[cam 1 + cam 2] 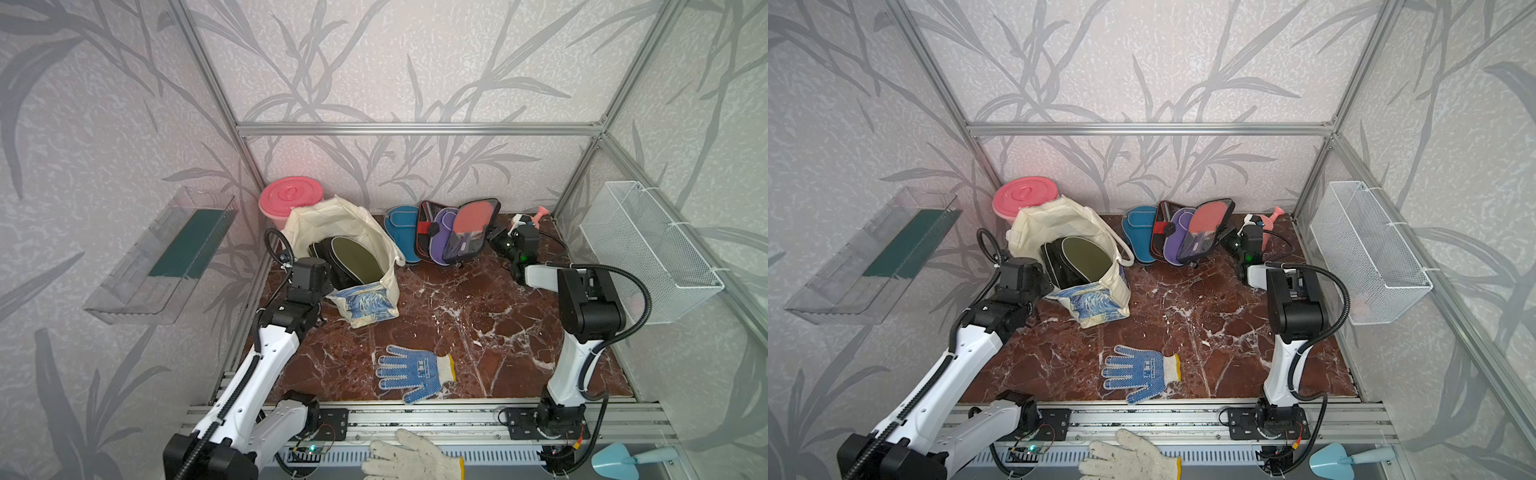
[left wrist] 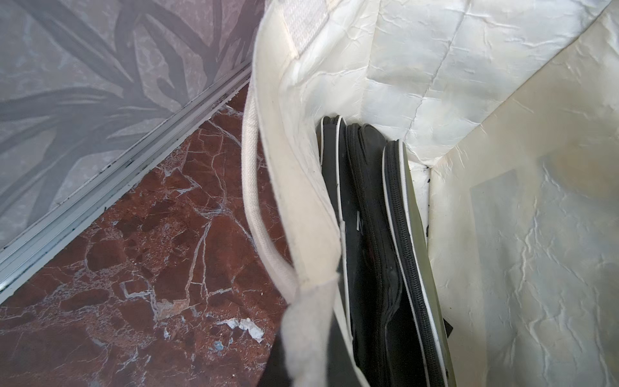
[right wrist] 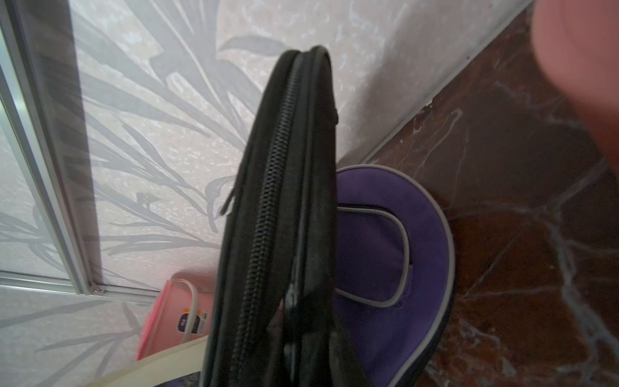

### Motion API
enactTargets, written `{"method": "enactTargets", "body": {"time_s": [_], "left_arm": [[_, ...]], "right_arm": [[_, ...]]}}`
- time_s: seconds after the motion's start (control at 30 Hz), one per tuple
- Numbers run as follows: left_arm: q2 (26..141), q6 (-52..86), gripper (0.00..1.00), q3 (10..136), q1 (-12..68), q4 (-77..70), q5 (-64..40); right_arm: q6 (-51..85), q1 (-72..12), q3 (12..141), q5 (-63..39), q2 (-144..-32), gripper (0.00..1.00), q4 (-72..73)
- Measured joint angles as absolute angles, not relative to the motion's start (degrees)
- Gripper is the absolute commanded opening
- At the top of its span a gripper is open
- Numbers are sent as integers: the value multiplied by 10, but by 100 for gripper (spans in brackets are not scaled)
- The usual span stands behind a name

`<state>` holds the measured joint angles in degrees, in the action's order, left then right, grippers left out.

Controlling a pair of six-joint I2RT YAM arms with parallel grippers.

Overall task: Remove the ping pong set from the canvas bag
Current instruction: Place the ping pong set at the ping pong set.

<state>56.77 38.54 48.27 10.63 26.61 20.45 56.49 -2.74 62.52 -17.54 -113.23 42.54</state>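
The ping pong set (image 1: pixel 473 220) is in two places. One part leans in a row against the back wall: a blue case (image 1: pixel 401 232), a purple case (image 3: pixel 385 251) and a clear-fronted pack (image 1: pixel 1208 220) with a red paddle. The other part, an olive case (image 1: pixel 359 257) and at least one black case (image 2: pixel 368 234), stands inside the canvas bag (image 1: pixel 332 224), which is at the back on the left of the tabletop (image 1: pixel 457 316).

The left gripper (image 1: pixel 326 289) has its jaws clenched, as it seems on the near rim of the bag, and this holds the mouth open.

The right gripper (image 1: pixel 490 237) is at the right-hand edge of the clear-fronted pack. I cannot tell whether its jaws grasp the pack or are already free of it.

I judge the step in hand to be setting this pack down. To do it well, the right arm should let go only when the pack rests firmly on the purple case. It should then draw back along the line of the pack's edge, so that the zip does not catch. The left arm should not pull on the rim, because the bag could tip over. The olive case lies nearest to the open mouth, so it seems the easiest one to take next.
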Motion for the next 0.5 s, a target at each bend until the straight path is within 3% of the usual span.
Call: {"method": "enactTargets", "body": {"time_s": [0.17,0.5], "left_arm": [[568,385,0,483,106,266,204],[571,385,0,483,106,265,204]], "right_arm": [[539,-27,625,-167,-1132,60,408],[495,-26,625,-152,-1110,66,348]]}}
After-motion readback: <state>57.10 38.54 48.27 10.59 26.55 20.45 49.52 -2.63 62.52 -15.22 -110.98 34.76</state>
